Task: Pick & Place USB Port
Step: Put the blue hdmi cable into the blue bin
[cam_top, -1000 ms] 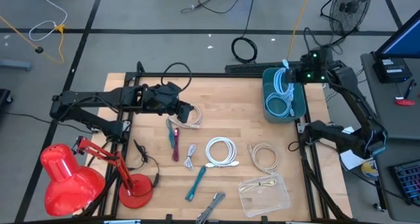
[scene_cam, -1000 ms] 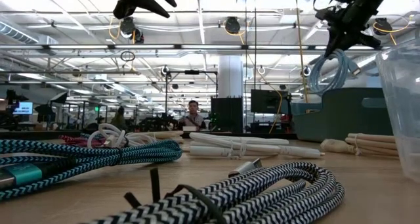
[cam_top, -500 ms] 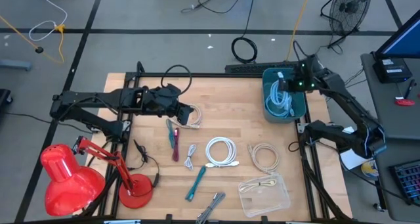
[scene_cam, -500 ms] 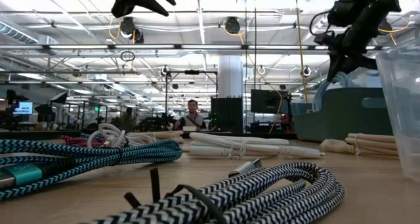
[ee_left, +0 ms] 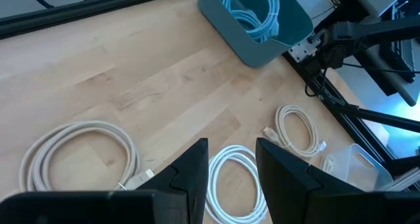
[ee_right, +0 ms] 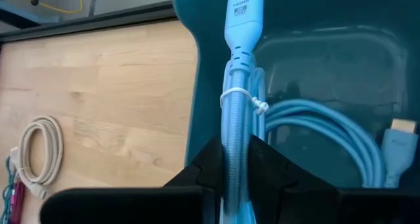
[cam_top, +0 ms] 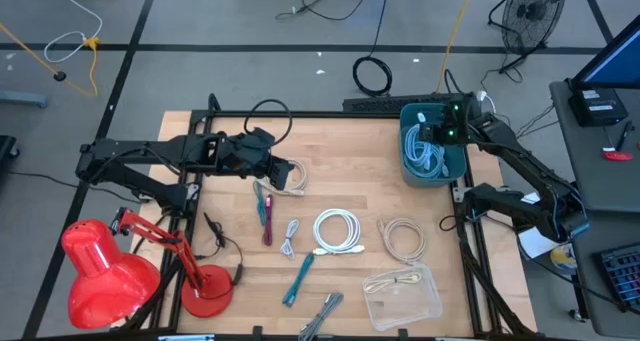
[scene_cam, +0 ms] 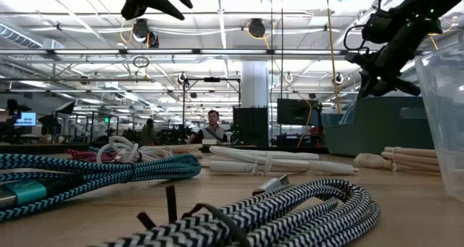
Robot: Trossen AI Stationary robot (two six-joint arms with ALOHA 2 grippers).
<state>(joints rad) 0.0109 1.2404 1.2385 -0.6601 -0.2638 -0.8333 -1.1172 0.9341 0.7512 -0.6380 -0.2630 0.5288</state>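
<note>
My right gripper (cam_top: pixel 440 136) slants down over the teal bin (cam_top: pixel 458 166) at the table's far right and is shut on a tied bundle of light blue cable (ee_right: pixel 237 86). The bundle's plug (ee_right: pixel 244 14) sticks out past the fingertips. A second light blue cable (ee_right: pixel 328 129) lies coiled on the bin's floor. My left gripper (ee_left: pixel 231 168) hangs open well above the table's far middle, over a white cable coil (cam_top: pixel 290 178), with nothing between its fingers. My right gripper pinches the tied light blue bundle (ee_right: pixel 236 135) between its two fingers, a little behind the plug. The fingers come slanting down from the table's right side and lie along the bundle. The bundle reaches down into the bin; whether it rests on the floor there is hidden.
Loose cables lie on the wooden table: a white coil (cam_top: pixel 337 231), a beige coil (cam_top: pixel 403 239), a pink one (cam_top: pixel 266 216), a teal one (cam_top: pixel 298 278). A clear plastic box (cam_top: pixel 403 294) stands near the front, a red desk lamp (cam_top: pixel 110 271) at front left.
My right gripper has sunk toward the teal bin and shifted slightly toward the table's left, rolling a little. The light blue bundle it holds, which hung above the bin, has gone down into it.
</note>
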